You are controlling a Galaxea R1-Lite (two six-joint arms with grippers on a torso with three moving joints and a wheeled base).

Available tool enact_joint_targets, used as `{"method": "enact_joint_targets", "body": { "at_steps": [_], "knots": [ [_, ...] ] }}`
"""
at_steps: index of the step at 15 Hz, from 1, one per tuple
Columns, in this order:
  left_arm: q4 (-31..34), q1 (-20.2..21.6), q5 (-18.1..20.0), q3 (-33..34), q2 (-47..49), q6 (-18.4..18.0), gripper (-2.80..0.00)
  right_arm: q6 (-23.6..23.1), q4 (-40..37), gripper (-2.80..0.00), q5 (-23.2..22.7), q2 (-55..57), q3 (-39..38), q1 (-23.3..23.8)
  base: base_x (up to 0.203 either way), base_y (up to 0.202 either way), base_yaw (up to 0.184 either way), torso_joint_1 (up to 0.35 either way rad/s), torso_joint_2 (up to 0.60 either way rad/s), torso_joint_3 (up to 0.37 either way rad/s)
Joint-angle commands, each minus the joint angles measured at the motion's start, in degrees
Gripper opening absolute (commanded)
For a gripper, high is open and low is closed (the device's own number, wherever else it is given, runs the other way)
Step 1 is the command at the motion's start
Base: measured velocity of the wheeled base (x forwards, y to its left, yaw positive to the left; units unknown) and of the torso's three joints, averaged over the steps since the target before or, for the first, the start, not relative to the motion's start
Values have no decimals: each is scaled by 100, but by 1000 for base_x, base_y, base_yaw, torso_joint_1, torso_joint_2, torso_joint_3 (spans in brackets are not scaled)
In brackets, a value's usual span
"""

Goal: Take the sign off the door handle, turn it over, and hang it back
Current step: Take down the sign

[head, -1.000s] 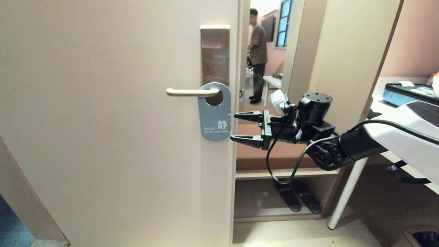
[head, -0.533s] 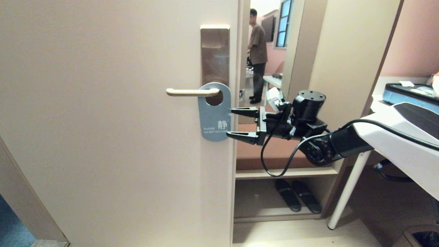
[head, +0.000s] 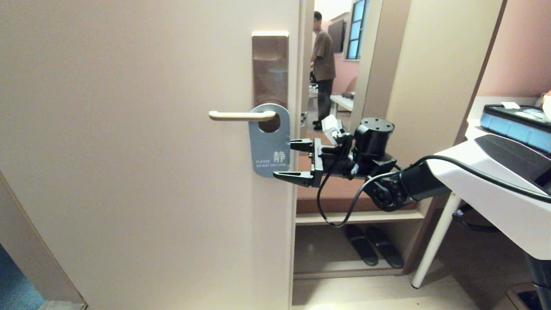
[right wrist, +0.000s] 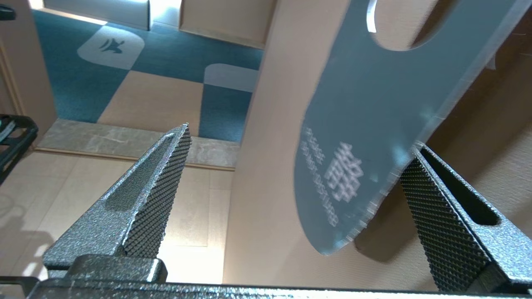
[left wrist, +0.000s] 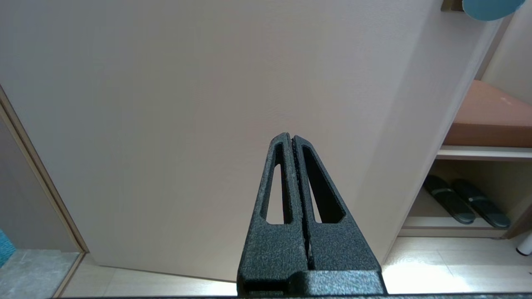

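Sign (head: 270,142) is hanging on the door handle (head: 242,115) with its blue-grey face out, flat and thin with rounded ends and a big oval hole that the lever pokes through. White Chinese character on the lower part, and next to it small white text reading "PLEASE DO NOT DISTURB" (blurry in the right wrist view, clearer from the head camera). The edge looks pale, like a thin plastic or card sheet.

Handle is a slim cream lever, sticking out level from a tall bronze-brown metal plate (head: 270,64) with a brushed, slightly shiny look. Door (head: 129,172) itself is plain matte beige.

Right gripper (head: 289,159) is level with the bottom half of the sign, coming in from the door's edge side, fingers spread wide and holding nothing. One finger sits in front of the sign's lower corner, the other is behind its edge, so the sign is in the gap between them. Can't tell if either pad actually touches it. The pads have a cross-hatched knurled texture, black rough-cast metal.

Left gripper (left wrist: 293,143) is parked down low facing the bare door, fingers pressed together, empty.

Person (head: 323,69) shows in the tall mirror right of the door, and a pair of dark slippers (head: 373,244) sits on a low shelf.
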State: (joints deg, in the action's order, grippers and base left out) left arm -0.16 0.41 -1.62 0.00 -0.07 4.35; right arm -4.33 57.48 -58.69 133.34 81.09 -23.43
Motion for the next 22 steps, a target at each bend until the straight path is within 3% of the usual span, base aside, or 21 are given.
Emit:
{"method": "enact_joint_targets", "body": {
  "at_steps": [1,15,16,22],
  "knots": [
    [-2,2,-5,0,7,4,-280,-7,36,0,-38,43,12,-95,0,0,0,0,0,0],
    [-2,2,-5,0,7,4,-280,20,36,0,-20,262,601,-250,0,0,0,0,0,0],
    [-2,2,-5,0,7,2,-280,16,44,-280,-20,262,601,-250,0,0,0,0,0,0],
    [-2,2,-5,0,7,4,-280,20,44,-280,86,306,741,-237,0,0,0,0,0,0]
  ]
}}
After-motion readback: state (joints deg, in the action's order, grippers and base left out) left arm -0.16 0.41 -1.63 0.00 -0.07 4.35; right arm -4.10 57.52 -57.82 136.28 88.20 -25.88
